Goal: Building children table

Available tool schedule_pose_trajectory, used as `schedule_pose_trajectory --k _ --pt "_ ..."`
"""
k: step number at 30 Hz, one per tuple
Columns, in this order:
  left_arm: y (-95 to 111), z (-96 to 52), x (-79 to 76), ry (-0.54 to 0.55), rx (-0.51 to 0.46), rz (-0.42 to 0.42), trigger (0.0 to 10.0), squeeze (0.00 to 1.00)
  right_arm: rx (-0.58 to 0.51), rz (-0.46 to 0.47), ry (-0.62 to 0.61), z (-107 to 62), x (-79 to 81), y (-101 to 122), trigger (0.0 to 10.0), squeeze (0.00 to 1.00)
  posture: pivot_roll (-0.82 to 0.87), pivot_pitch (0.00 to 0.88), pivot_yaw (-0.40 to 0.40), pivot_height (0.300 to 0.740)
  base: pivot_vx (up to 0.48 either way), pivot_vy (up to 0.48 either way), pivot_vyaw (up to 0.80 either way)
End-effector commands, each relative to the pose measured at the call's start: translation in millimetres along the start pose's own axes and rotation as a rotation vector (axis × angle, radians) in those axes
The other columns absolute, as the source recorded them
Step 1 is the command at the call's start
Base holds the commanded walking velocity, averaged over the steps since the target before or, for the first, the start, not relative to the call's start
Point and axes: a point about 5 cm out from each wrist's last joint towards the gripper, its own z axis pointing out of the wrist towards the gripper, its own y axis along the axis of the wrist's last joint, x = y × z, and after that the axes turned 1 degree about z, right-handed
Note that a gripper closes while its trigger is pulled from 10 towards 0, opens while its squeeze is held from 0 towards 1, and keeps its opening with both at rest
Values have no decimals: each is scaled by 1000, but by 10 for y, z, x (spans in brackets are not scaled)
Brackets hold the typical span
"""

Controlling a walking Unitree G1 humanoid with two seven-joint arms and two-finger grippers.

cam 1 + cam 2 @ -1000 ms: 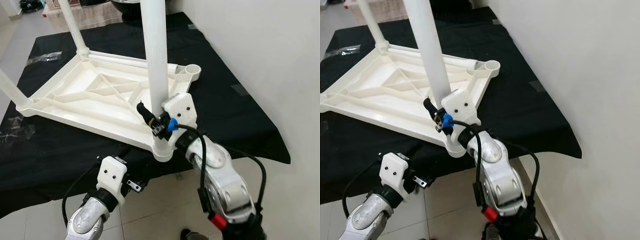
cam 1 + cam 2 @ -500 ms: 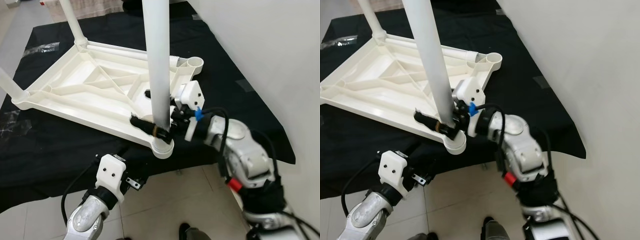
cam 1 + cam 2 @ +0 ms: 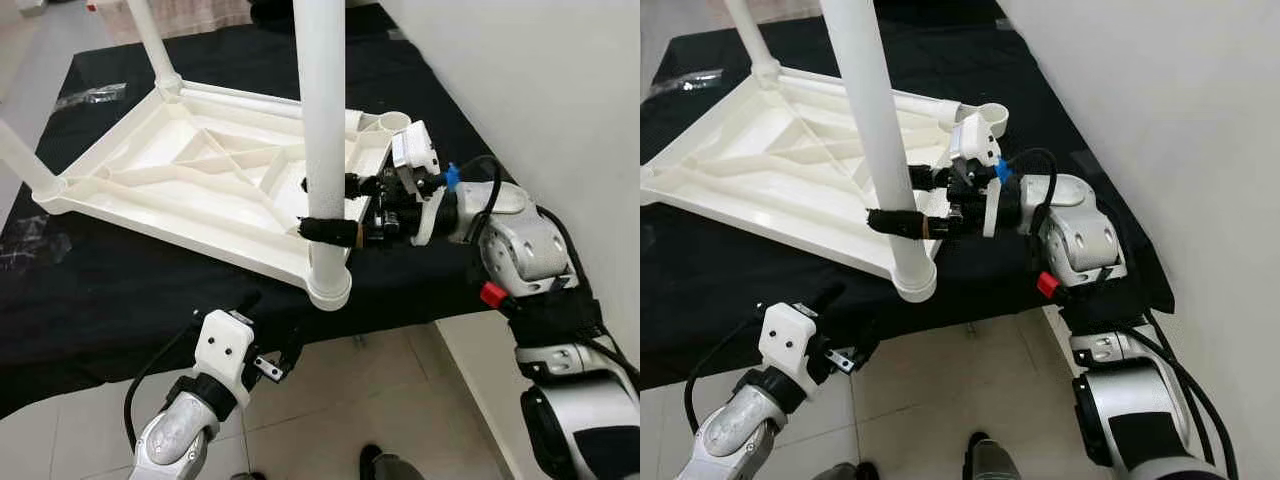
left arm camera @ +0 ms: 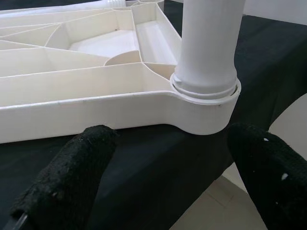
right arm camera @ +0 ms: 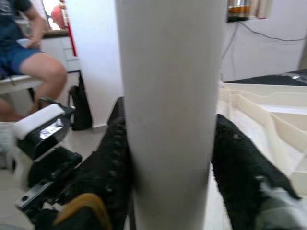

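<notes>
The white plastic table top [image 3: 190, 185] lies upside down on a black cloth [image 3: 120, 290]. A thick white leg [image 3: 322, 120] stands upright in its near corner socket [image 3: 328, 288]. My right gripper [image 3: 326, 208] reaches in from the right and is shut on that leg, one black finger [image 5: 108, 163] on each side of it. My left gripper [image 4: 168, 143] hovers low in front of the table's edge, open, with the socket [image 4: 204, 103] straight ahead between its fingers [image 4: 72, 167]. Two thinner legs [image 3: 150, 45] stand at the far and left corners. The far right socket [image 3: 385, 122] holds no leg.
A white wall [image 3: 540, 90] runs close along the right. Pale floor tiles [image 3: 330, 400] lie below the cloth's near edge. A crumpled plastic wrap [image 3: 90, 95] lies on the cloth at the far left. A person [image 5: 29, 52] sits in the background of the right wrist view.
My right arm has swung from in front of the leg round to its right side, and the gripper now holds the leg a little higher. The left arm has barely moved.
</notes>
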Motion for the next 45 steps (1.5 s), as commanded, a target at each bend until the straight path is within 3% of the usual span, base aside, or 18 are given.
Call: schedule_pose_trajectory --k 1,8,10,11,12,14,15,16,18,27,28,29,31,32,38,43,44,45 --pt "-13 -32 -17 -1 16 -1 10000 0 -2 -6 17 -30 -8 15 0 0 56 255 27 740 0 0 0" --pt "-14 -44 -24 -1 17 -5 10000 0 20 19 -24 -107 111 -124 0 0 47 263 18 740 0 0 0" --pt "-21 -59 -24 1 19 -5 10000 0 61 117 -355 -31 182 -425 0 0 36 269 -5 740 0 0 0" --pt "-21 -59 -24 1 19 -5 10000 0 61 117 -355 -31 182 -425 0 0 36 269 -5 740 0 0 0" --pt "-25 -66 -23 2 20 -5 10000 0 72 167 -511 -8 197 -544 0 0 36 269 -5 740 0 0 0" --pt "-25 -66 -23 2 20 -5 10000 0 72 167 -511 -8 197 -544 0 0 36 269 -5 740 0 0 0" --pt "-18 -66 -4 6 19 -5 10000 0 188 286 -647 144 562 -904 0 0 30 283 -15 740 0 0 0" --pt "-12 -64 12 10 19 -5 10000 0 276 294 -786 207 864 -1060 0 0 26 290 -10 740 0 0 0" --pt "-13 -65 11 9 19 -2 10000 0 308 302 -853 269 1036 -1095 0 0 3 287 11 740 0 0 0" --pt "-36 -34 -2 -11 22 -4 10000 0 286 216 -855 494 912 -970 0 0 20 261 0 740 0 0 0" --pt "-36 -30 -2 -8 21 -3 10000 0 282 214 -857 527 907 -944 6510 0 22 260 -7 740 0 0 0" --pt "-31 -27 3 4 18 1 10000 0 261 213 -841 561 878 -910 10000 0 24 259 -14 740 0 0 0" --pt "-25 -26 7 14 14 5 10000 0 229 212 -847 579 856 -849 10000 0 24 259 -15 740 0 0 0" --pt "-20 -25 9 21 12 6 10000 0 176 207 -824 595 809 -771 10000 1000 24 259 -15 740 0 0 0" --pt "-18 -11 8 23 9 4 10000 0 -3 106 -578 608 623 -449 10000 1000 26 254 -17 740 0 0 0" --pt "-18 -2 4 21 8 1 10000 0 -26 51 -418 557 519 -333 10000 1000 29 254 -18 740 0 0 0" --pt "-15 1 -3 21 6 0 10000 0 5 -9 -263 494 457 -271 10000 0 38 255 -20 740 0 0 0" --pt "-15 1 -3 21 6 0 10000 0 5 -9 -263 494 457 -271 10000 0 38 255 -20 740 0 0 0"
